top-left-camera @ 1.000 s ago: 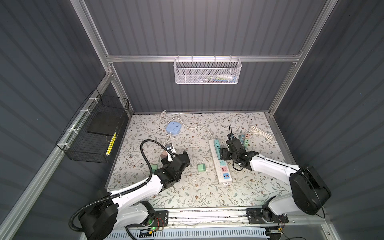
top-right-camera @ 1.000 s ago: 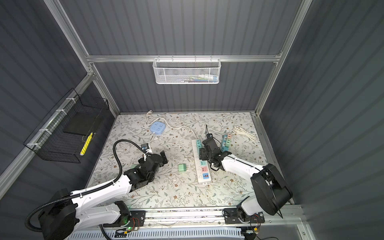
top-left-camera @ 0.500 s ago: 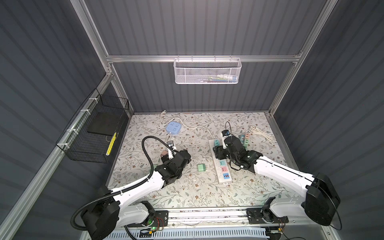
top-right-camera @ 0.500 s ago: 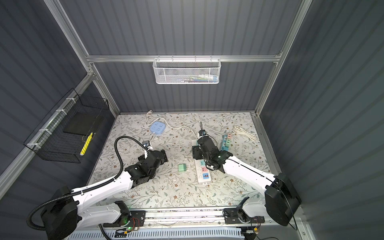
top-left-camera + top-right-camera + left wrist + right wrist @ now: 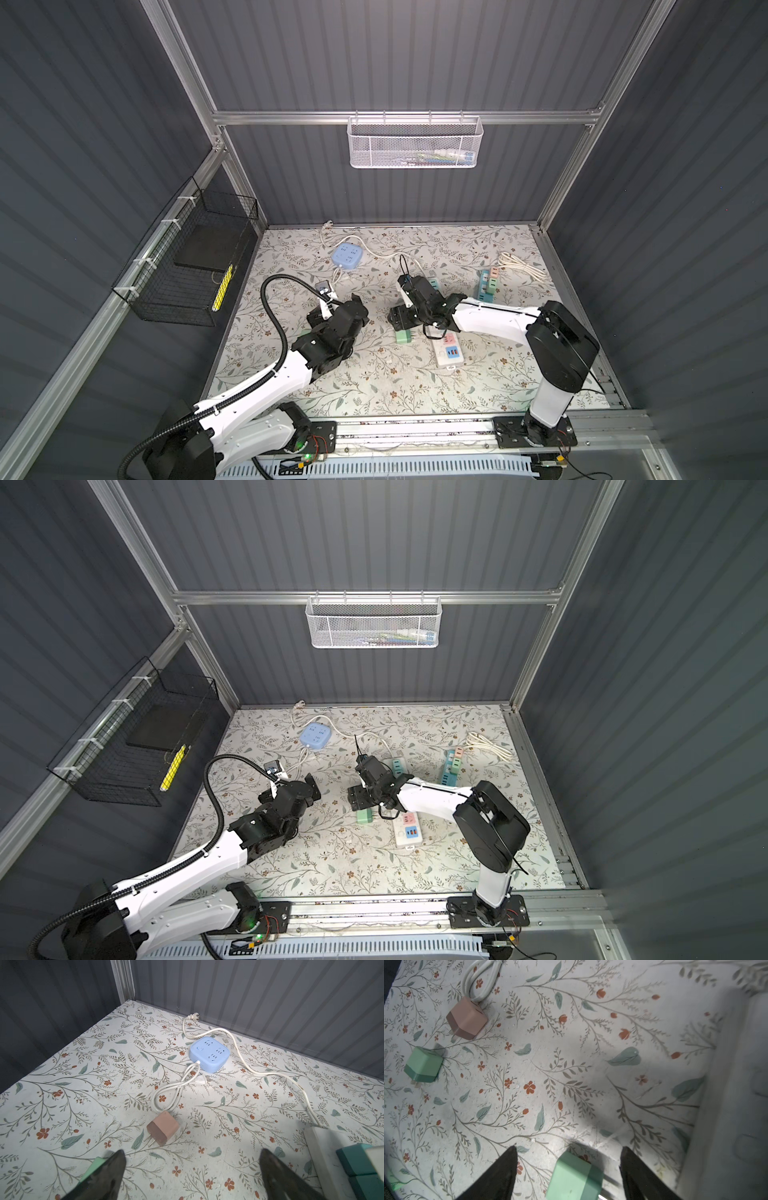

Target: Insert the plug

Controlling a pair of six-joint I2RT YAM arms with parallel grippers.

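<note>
A mint-green plug (image 5: 404, 336) (image 5: 365, 816) lies on the flowered mat just left of the white power strip (image 5: 449, 353) (image 5: 407, 831). My right gripper (image 5: 401, 322) (image 5: 569, 1149) hangs over it, open. In the right wrist view the plug (image 5: 573, 1176) sits between the two fingers with a gap on each side, its prongs toward the strip (image 5: 737, 1084). My left gripper (image 5: 338, 309) (image 5: 192, 1153) stands wide open and empty over bare mat, with a pink plug (image 5: 163, 1128) just ahead of it.
A second green plug (image 5: 423, 1066) and the pink plug (image 5: 467, 1019) lie near the left gripper. A blue cube socket (image 5: 347, 256) with white cord sits at the back. A row of coloured adapters (image 5: 487, 286) and a coiled cord (image 5: 521, 266) lie right. A black wire basket (image 5: 187, 270) hangs on the left wall.
My right arm has swung left, from above the power strip to over the green plug, and its jaws have widened a little. The left gripper has shifted slightly and stays open.
</note>
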